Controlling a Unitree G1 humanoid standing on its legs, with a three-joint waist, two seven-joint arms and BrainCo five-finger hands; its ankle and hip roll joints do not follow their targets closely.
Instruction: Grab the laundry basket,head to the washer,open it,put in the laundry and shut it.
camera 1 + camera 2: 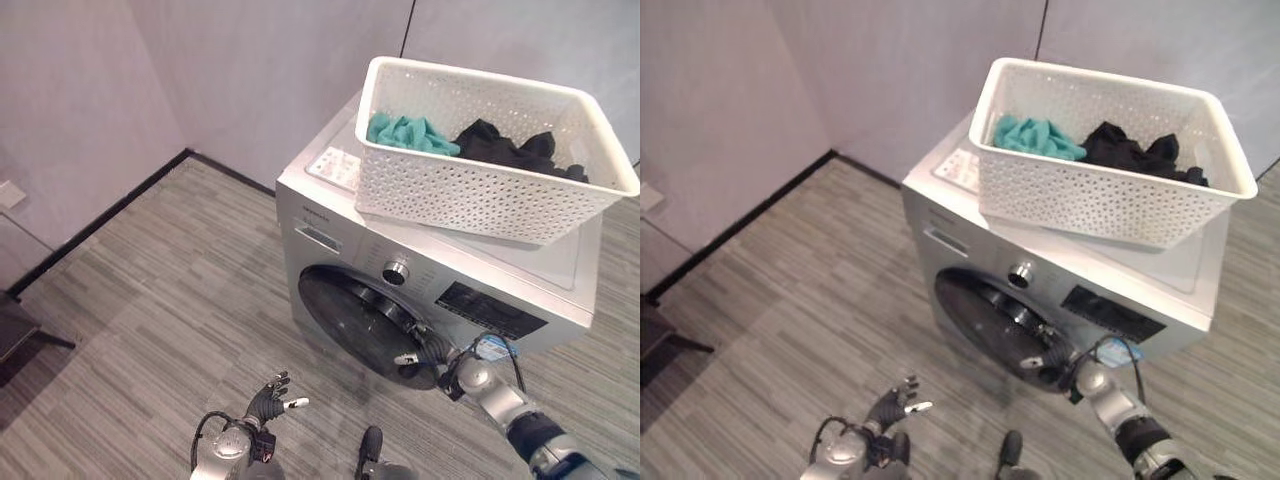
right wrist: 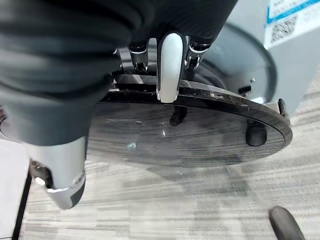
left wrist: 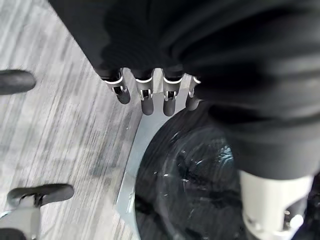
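A white laundry basket point(image 1: 480, 200) stands on top of the silver washer point(image 1: 325, 225). Inside it lie a teal cloth point(image 1: 405, 130) and dark clothes point(image 1: 510, 148). The washer's round dark door point(image 1: 355, 315) faces me. My right hand point(image 1: 430, 352) is at the door's right edge, its fingers point(image 2: 169, 65) curled over the rim of the door point(image 2: 190, 130), which stands slightly off the washer front. My left hand point(image 1: 268, 400) hangs low before the washer, open and holding nothing; past its fingers point(image 3: 145, 95) the door glass point(image 3: 190, 185) shows.
The washer stands near a corner of pale walls with a black baseboard point(image 1: 100, 225). A control knob point(image 1: 397, 271) sits above the door. A dark piece of furniture point(image 1: 15, 335) is at the far left. Grey plank floor point(image 1: 170, 290) stretches left of the washer.
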